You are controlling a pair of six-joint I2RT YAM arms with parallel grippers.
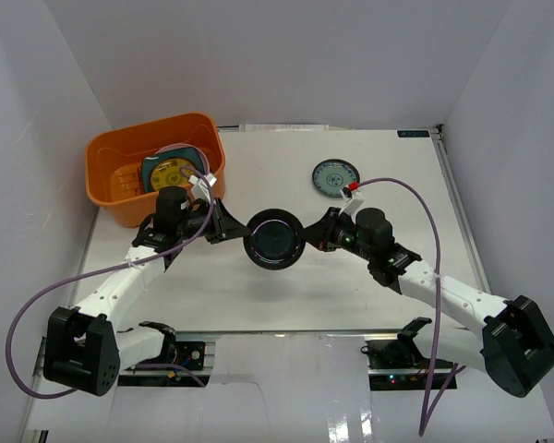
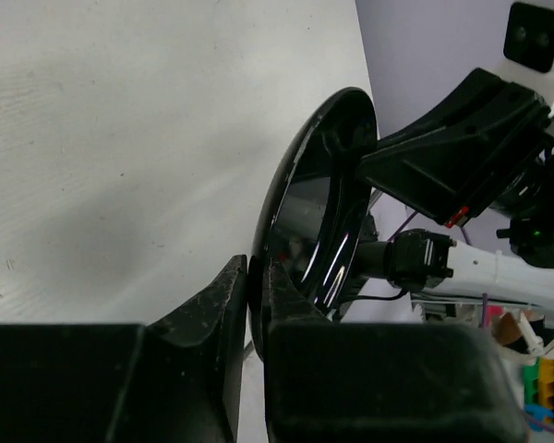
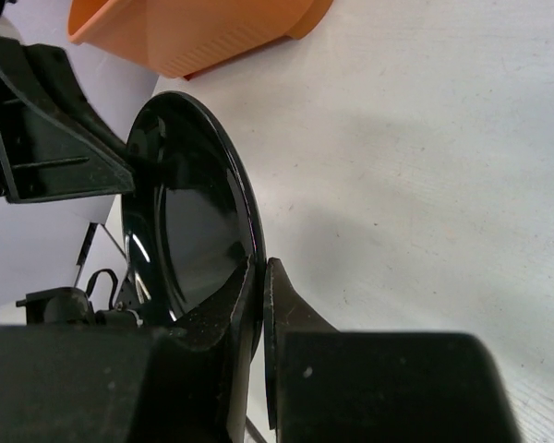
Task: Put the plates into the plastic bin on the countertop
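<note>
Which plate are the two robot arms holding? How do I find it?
Find the orange bin at the far left, then look just right of it. There the black plate is pinched by its rim between the left gripper and the right gripper. It is plain shiny black; the small teal plate behind lies alone.

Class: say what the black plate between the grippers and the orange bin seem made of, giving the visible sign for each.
The black plate: probably glazed ceramic or glass, possibly hard plastic; glossy, with sharp bright reflections across its well. The orange bin: moulded plastic, satin finish; uniform colour, rounded corners, fine ribbing on its outer wall.
</note>
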